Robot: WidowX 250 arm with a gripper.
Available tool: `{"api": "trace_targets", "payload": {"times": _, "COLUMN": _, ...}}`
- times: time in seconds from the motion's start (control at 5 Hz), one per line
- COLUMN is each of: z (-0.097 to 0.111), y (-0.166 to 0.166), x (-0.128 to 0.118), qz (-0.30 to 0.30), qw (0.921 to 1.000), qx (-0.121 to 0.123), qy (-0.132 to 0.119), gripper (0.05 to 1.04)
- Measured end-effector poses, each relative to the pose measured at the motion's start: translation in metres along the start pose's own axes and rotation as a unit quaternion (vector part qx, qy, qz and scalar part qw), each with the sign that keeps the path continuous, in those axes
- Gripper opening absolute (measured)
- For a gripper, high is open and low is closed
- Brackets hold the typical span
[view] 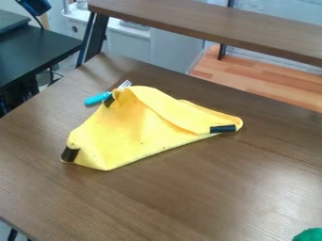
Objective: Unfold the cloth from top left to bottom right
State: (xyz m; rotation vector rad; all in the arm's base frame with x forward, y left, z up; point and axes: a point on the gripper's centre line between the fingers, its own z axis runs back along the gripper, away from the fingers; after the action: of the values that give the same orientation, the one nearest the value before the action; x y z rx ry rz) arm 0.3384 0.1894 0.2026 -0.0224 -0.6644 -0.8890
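- A blunt black-and-blue part [34, 6] showed at the upper left of the frame; whether it belonged to the robot was unclear.
- A thin black cable [39, 21] curved just below that part.

Likely a lab or office; a shelf [207, 24] over the bench [189, 197], along its far edge; black desk [37, 52] beyond its left edge; pale cabinet [133, 42] behind.

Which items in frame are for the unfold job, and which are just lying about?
For the job:
- yellow cloth, folded, with black patches at its corners

Just lying about:
- fork with turquoise handle, by the cloth's far corner
- green object, cut off at lower right
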Motion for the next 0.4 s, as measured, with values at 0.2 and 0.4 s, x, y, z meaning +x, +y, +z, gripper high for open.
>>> {"api": "trace_targets", "payload": {"times": 0.2, "z": -0.012, "y": -0.001, "x": -0.008, "qz": 0.010, "qw": 0.9998, "qx": -0.014, "qy": 0.001, "gripper": 1.001}}
{"api": "trace_targets", "payload": {"times": 0.4, "z": -0.038, "y": -0.001, "x": -0.018, "qz": 0.011, "qw": 0.9996, "qx": -0.026, "qy": -0.010, "gripper": 1.001}}
